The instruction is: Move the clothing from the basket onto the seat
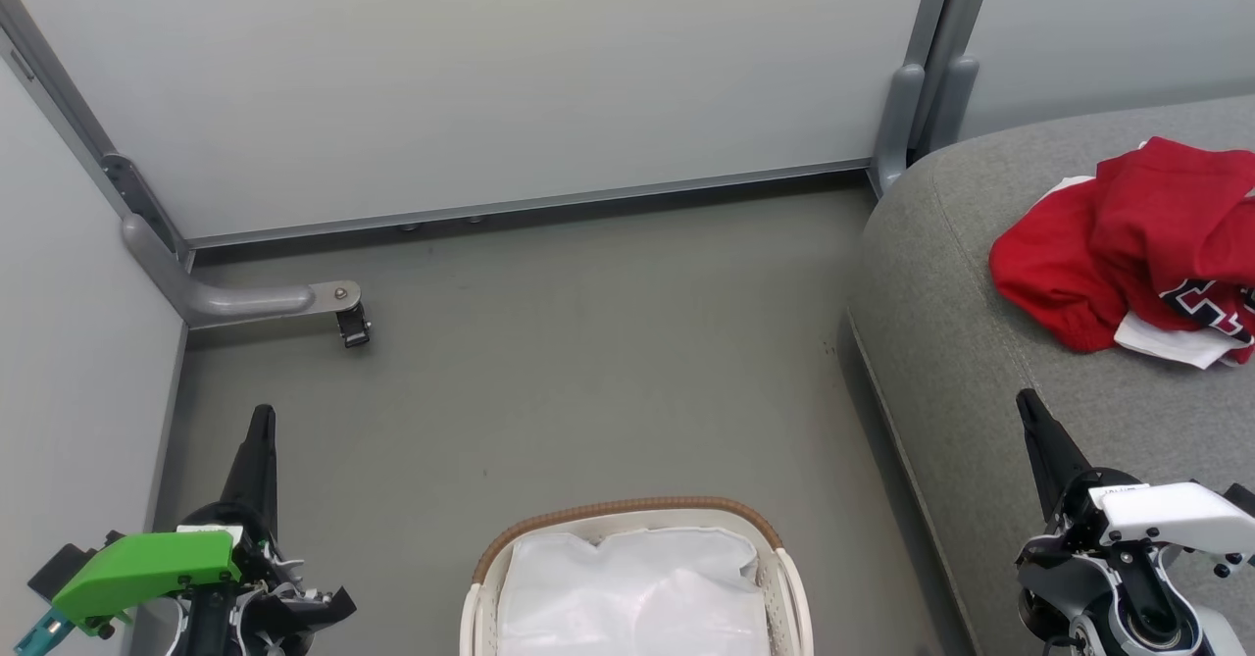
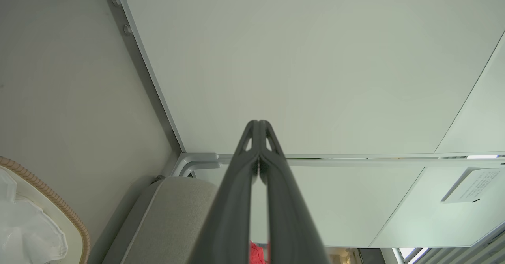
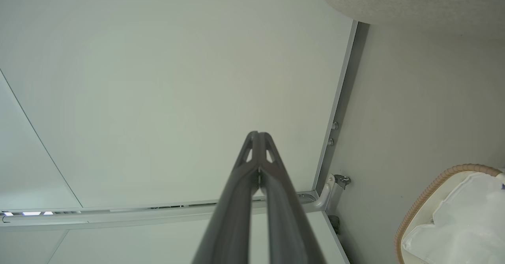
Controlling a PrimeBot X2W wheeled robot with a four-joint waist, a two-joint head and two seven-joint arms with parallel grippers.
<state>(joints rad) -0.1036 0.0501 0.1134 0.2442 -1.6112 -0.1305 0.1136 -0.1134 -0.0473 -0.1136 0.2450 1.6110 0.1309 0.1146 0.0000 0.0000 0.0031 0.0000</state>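
The red clothing (image 1: 1128, 244) with white stripes and a dark logo lies crumpled on the grey seat (image 1: 980, 362) at the right of the head view. The cream basket (image 1: 627, 519) with its brown rim stands on the floor at the bottom centre, with a plain white sheet (image 1: 632, 592) inside. My left gripper (image 1: 262, 413) is shut at the lower left, to the left of the basket, holding nothing. My right gripper (image 1: 1025, 398) is shut over the seat's front part, below the clothing and apart from it. In both wrist views, left gripper (image 2: 259, 122) and right gripper (image 3: 258, 133), the tips touch.
Pale partition panels (image 1: 490, 77) close the far side and the left, with a grey foot and caster (image 1: 353, 328) jutting onto the floor at left. Open grey floor (image 1: 588, 362) lies between the basket, the panels and the seat.
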